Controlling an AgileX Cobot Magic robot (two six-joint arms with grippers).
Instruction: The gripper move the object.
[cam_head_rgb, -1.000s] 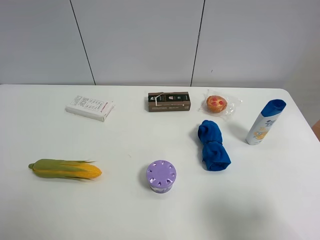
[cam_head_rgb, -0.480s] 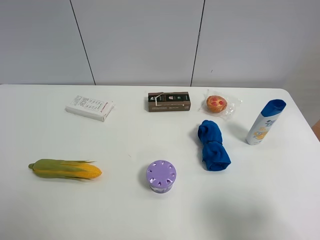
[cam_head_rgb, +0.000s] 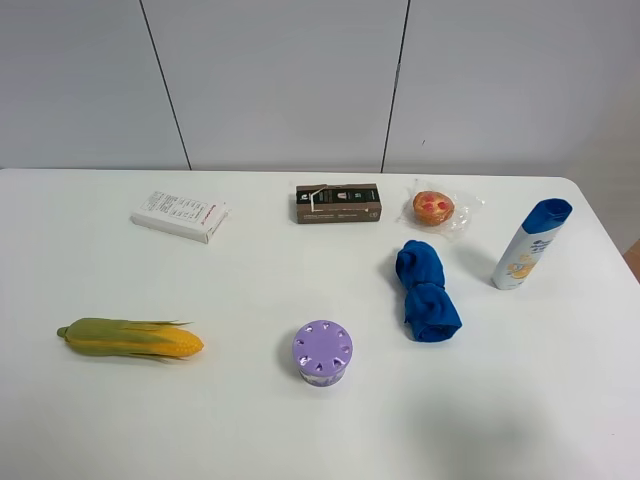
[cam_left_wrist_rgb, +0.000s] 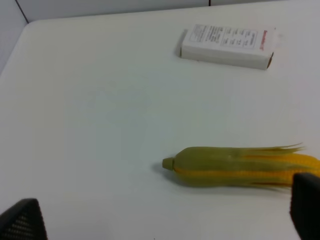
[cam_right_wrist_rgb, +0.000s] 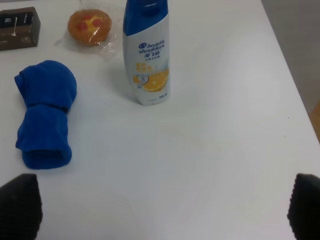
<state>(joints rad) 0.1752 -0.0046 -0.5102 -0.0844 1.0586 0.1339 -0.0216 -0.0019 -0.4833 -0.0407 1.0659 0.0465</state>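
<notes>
The small orange tart (cam_head_rgb: 433, 207) with red spots lies in its clear wrapper at the back right of the white table (cam_head_rgb: 250, 280). It also shows in the right wrist view (cam_right_wrist_rgb: 90, 26), far from my right gripper (cam_right_wrist_rgb: 162, 212), whose black fingertips (cam_right_wrist_rgb: 20, 205) stand wide apart and empty over bare table. My left gripper (cam_left_wrist_rgb: 162, 220) is open and empty too, its fingertips (cam_left_wrist_rgb: 306, 205) near a corn cob (cam_left_wrist_rgb: 240, 167). Neither arm shows in the exterior high view.
A shampoo bottle (cam_head_rgb: 530, 243) stands right of the tart. A rolled blue cloth (cam_head_rgb: 425, 290) lies in front of it. A brown box (cam_head_rgb: 338, 203), a white box (cam_head_rgb: 180, 215), a corn cob (cam_head_rgb: 130, 338) and a purple vented container (cam_head_rgb: 322, 352) also lie on the table.
</notes>
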